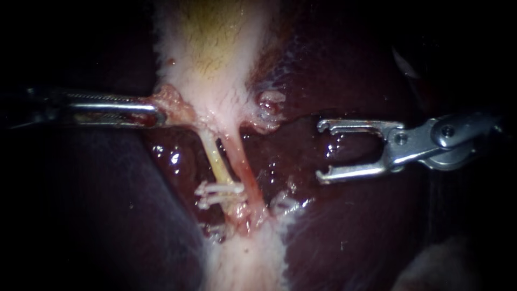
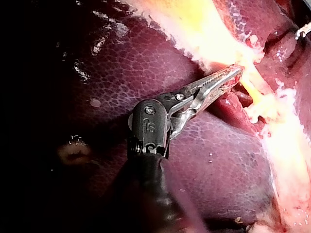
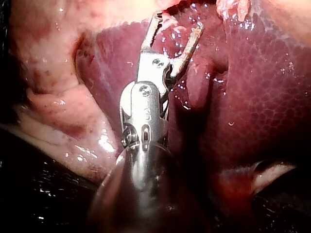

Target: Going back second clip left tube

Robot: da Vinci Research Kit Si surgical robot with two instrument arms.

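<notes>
Left tube (image 1: 218,161) lies at the middle of the endoscope view as a pale yellow strand. Its long axis runs steeply from the gallbladder (image 1: 215,48) above, down and slightly to the right, toward the pale tissue below. Two white clips (image 1: 221,188) sit across its lower end, one just beneath the other. Their long axes are nearly level, crosswise to the tube. The pinker right tube (image 1: 245,172) runs just beside it, almost parallel. We cannot tell whether the clip ends touch it.

Our left instrument (image 1: 156,112) comes in level from the left. Its jaws are closed on the ragged pale edge of the gallbladder, just above where the left tube begins. The left wrist view shows both jaws pressed on that tissue from two sides.

Our right instrument (image 1: 322,151) comes in from the right. Its jaws are spread wide with nothing between them. The tips point toward the tubes, well apart from them, over the dark wet liver (image 1: 355,81).
</notes>
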